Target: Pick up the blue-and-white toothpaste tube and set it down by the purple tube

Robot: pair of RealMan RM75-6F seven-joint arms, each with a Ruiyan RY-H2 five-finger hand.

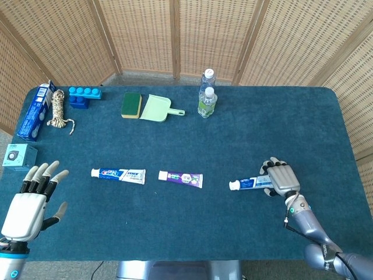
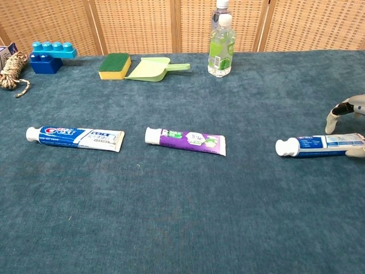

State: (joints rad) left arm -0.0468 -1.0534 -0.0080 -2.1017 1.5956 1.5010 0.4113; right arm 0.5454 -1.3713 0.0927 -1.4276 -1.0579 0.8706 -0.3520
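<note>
table cover [image 1: 233, 134]: matt napped cloth | screen [image 1: 175, 35]: woven cane, wood | bottle [image 2: 221, 52]: clear plastic

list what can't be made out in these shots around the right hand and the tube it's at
- Chest view: the right hand is cut off by the right edge; only some fingers show.
- Head view: the hand covers the tail of the blue-and-white toothpaste tube, so whether it is gripped is unclear.
- Both views: the tube's print is too small to read.

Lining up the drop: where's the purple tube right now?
In the head view the purple tube lies flat mid-table, between the Crest tube on its left and the blue-and-white tube under the right hand.
</note>
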